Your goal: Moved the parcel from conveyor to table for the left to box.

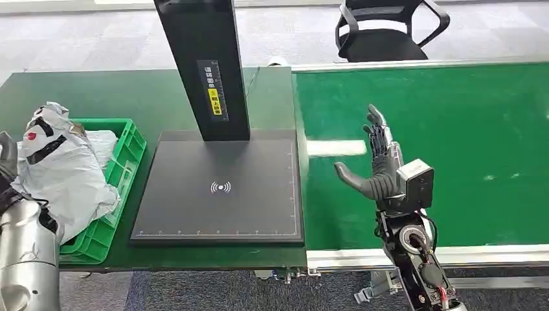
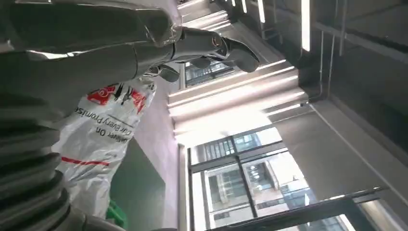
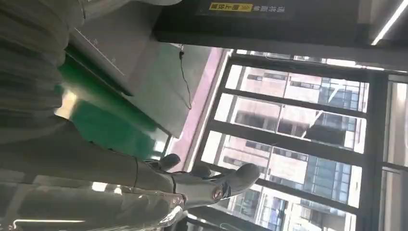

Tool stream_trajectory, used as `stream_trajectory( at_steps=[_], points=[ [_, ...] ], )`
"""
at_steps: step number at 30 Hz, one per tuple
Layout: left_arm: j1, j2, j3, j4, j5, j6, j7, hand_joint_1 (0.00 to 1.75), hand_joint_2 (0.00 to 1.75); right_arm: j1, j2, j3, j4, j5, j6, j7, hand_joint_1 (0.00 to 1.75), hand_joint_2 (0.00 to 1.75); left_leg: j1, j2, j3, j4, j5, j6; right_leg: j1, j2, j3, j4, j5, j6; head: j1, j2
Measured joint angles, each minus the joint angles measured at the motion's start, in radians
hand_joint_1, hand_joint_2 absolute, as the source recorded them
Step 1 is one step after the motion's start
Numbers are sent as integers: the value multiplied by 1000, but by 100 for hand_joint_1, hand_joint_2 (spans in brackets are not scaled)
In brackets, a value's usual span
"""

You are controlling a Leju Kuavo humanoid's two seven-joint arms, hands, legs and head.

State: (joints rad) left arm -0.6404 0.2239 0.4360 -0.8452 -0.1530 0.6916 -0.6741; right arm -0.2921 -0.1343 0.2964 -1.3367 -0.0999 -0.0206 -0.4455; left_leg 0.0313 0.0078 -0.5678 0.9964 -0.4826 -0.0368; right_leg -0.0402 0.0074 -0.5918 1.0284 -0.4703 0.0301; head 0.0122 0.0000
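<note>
in the head view the green conveyor (image 1: 453, 149) fills the right half of the frame, its near metal edge running along the lower right and its left edge meeting the dark green table (image 1: 97, 97); the belt surface around the right hand (image 1: 379, 162) is bare green with open room on every side. that hand stands upright over the belt at centre right, fingers spread apart and thumb stuck out toward the left, holding nothing. the parcel (image 1: 61, 162), a crumpled grey and white bag with red and black print, lies at the far left, resting in and spilling over the green crate (image 1: 120, 168) on the table, well apart from the right hand. between them sit the black scanner base plate (image 1: 220, 188) and its upright black column (image 1: 201, 65), and a black office chair (image 1: 388, 29) stands beyond the belt at the top. the left arm comes in at the lower left edge, beside the parcel. in the left wrist view the left hand (image 2: 202, 48) reaches across the upper left, dark fingertips loosely extended, the printed parcel (image 2: 103, 134) just beneath them; whether they touch or grip it i cannot tell. in the right wrist view the right hand (image 3: 207, 183) lies low in the frame with fingers apart, the green belt (image 3: 106, 125) at left.
</note>
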Motion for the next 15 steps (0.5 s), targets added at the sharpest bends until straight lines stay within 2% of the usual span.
stream_trajectory(
  at_steps=[7, 11, 15],
  points=[
    [24, -29, -6, -110, -35, 0, 0, 0, 175, 0, -8, 12, 4, -7, -2, -8, 0, 175, 0, 0, -1, 0, 0, 0, 0, 0, 0, 0, 0, 0, 0, 0],
    [43, -35, -35, -158, 49, 0, 0, 0, 175, 0, -11, 18, 5, -8, -2, -12, 0, 175, 0, 0, -1, 0, 0, 0, 0, 0, -1, 0, 0, 0, 0, 0],
    [54, -36, -108, -197, 149, -85, 0, 0, 175, 2, -16, 20, 5, -8, -3, -14, 0, 175, 0, 0, -1, 0, 0, 0, 0, 0, -1, 0, 0, 0, 0, 0]
  ],
)
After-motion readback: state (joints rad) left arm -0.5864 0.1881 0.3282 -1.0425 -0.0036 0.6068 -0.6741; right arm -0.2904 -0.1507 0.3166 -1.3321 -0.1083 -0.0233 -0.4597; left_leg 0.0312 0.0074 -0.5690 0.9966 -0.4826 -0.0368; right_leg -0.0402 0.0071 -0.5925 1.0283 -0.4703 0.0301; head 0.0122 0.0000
